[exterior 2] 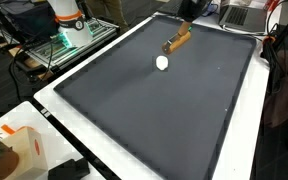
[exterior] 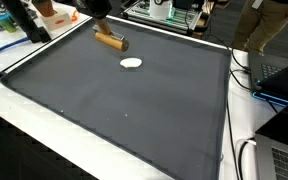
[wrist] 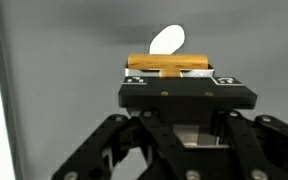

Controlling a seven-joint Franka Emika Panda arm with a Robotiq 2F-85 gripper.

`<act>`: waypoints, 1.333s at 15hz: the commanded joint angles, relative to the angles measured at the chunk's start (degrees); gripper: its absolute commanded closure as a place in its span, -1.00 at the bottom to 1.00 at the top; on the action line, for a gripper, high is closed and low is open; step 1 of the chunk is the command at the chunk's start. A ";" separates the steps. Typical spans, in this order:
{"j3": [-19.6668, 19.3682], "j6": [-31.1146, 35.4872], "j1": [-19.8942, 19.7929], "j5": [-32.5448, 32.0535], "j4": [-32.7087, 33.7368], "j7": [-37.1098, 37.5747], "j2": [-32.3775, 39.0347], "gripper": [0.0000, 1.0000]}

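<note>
End effector (wrist: 171, 77) clamped on wooden tool (exterior: 110, 40); white disc (wrist: 167, 39) at twelve o'clock, wrist view, on bench (exterior: 134, 115).

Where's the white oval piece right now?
In both exterior views the white oval piece lies on the dark mat, toward its far end, near but apart from the wooden-handled tool. In the wrist view it shows just beyond that tool.

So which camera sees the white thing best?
An exterior view shows the white oval whole on the mat. In an exterior view the oval looks smaller. The wrist view hides its bottom behind the wooden stick.
</note>
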 commanded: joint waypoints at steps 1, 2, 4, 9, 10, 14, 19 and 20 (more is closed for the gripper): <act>-0.49 -6.31 0.47 0.71 10.09 1.56 6.49 0.54; -0.49 -7.32 0.58 0.78 12.15 2.01 7.95 0.54; -0.81 -8.27 0.80 0.83 15.70 4.11 10.50 0.54; -0.05 -5.53 0.46 0.00 12.83 3.12 9.56 0.54; 0.23 -5.17 0.16 0.72 13.36 3.26 9.94 0.54; 0.32 -4.72 0.16 0.85 14.56 3.39 10.84 0.54; 0.34 -5.09 0.21 0.92 16.45 3.95 13.12 0.54; 0.36 -5.23 0.20 0.96 16.92 3.93 13.76 0.54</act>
